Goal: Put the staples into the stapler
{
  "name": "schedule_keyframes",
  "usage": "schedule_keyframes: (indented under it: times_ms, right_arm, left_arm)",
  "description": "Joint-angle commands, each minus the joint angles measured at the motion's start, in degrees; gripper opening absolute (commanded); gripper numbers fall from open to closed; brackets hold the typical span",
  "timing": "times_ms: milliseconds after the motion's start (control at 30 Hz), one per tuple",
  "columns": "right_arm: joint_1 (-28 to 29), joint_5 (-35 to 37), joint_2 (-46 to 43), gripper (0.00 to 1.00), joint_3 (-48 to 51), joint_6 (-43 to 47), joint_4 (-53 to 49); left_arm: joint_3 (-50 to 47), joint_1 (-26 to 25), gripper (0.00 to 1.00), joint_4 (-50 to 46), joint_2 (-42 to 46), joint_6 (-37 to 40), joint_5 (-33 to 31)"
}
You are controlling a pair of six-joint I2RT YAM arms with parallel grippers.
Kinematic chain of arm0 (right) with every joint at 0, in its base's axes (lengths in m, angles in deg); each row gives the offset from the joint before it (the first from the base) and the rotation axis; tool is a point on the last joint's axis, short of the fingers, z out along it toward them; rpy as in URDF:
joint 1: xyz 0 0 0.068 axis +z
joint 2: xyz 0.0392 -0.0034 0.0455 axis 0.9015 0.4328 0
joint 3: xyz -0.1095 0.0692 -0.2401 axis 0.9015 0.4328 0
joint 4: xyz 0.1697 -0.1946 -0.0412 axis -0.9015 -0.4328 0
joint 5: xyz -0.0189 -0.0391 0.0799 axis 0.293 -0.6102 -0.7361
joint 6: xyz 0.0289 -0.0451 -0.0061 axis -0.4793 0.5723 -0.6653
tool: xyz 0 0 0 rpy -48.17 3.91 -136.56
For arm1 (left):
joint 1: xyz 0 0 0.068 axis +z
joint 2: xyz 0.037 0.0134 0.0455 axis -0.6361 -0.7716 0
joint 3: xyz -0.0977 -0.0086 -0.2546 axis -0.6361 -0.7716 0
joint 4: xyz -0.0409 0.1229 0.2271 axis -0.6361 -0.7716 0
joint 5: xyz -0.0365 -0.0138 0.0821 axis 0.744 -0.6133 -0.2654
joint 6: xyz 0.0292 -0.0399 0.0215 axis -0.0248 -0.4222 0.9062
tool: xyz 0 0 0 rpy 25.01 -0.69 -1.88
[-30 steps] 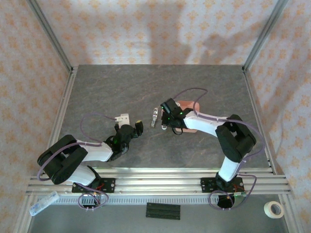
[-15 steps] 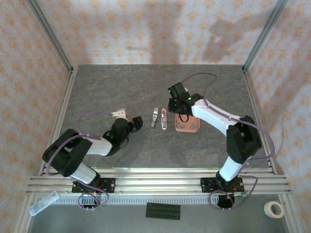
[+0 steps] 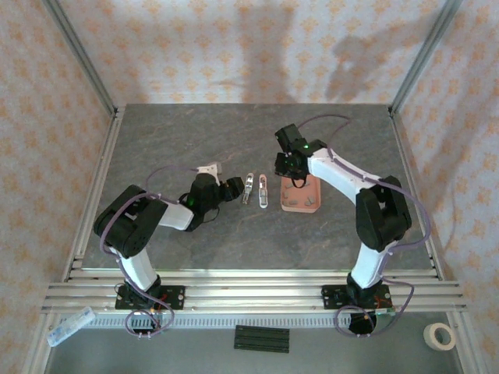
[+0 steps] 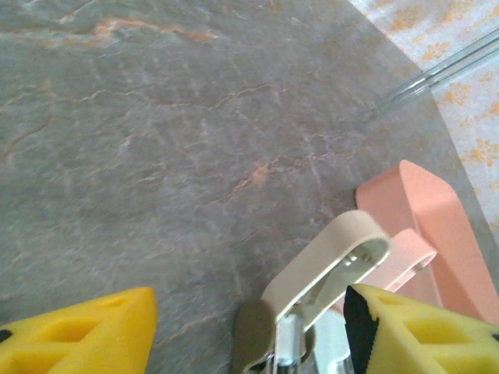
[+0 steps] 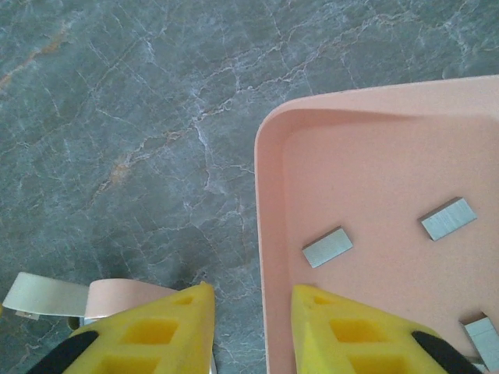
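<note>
**Top external.** Staplers [image 3: 263, 192]: two, one cream and one pale pink, lying flat near the centre of the worktop [image 3: 195, 140]. Salmon tray [image 3: 301, 209]: just beside the staplers, at their 3 o'clock. Left hand [image 3: 232, 188]: low, at the staplers' 9 o'clock, very near them. Right hand [image 3: 291, 167]: over the tray's 11 o'clock corner.

**Left wrist.** Yellow fingers spread wide and holding nothing. The cream stapler's arm and metal channel lie between them, close against the 3 o'clock finger; whether they touch cannot be told. The pale-pink stapler and the tray lie beyond, toward 2 o'clock.

**Right wrist.** Staples [image 5: 327, 246]: small grey blocks lying loose on the tray floor, two of them close together, the others apart. Fingers parted by a narrow gap and holding nothing. The tray's 9 o'clock wall runs down between them; contact cannot be told. The staplers' ends show at 8 o'clock.

**Hazards, as judged.**
- A descent from this straddle would land a finger on the tray wall, tipping or sliding the tray and scattering the staples.
- The blocks are thin and flat, so a pinch may slip off them.
- The left hand, this close, could knock the cream stapler askew.
</note>
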Motion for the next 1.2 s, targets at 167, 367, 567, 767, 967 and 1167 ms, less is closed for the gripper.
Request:
schedule_keyframes:
  times_ms: [167, 367, 567, 767, 967, 1167]
  right_arm:
    - [-0.01, 0.3, 1.64, 0.32, -3.29, 0.25, -1.71]
    - [-0.05, 0.67, 0.49, 0.32, -2.53, 0.03, -1.37]
    - [-0.07, 0.54, -0.19, 0.32, -1.8, 0.25, -0.78]
    - [-0.08, -0.42, -0.84, 0.32, -0.26, -0.12, 1.04]
    - [-0.1, -0.93, -2.13, 0.32, 1.79, -0.49, 2.82]
    - [-0.1, -1.09, -3.35, 0.32, 3.27, -0.7, 3.82]
  left_arm:
    - [4.31, 0.65, 0.52, -0.79, -6.98, -4.15, 9.89]
    - [3.85, 0.65, 0.5, 1.5, -10.57, -7.66, 12.59]
    - [2.22, 0.56, 0.48, 0.88, -9.4, -8.15, 14.7]
    - [2.28, 0.22, 0.47, -5.73, -5.18, -5.53, 15.49]
    - [3.42, -0.89, 0.48, -13.15, -1.71, -2.35, 14.74]
    - [4.19, -1.88, 0.49, -16.87, -0.08, -1.23, 13.46]
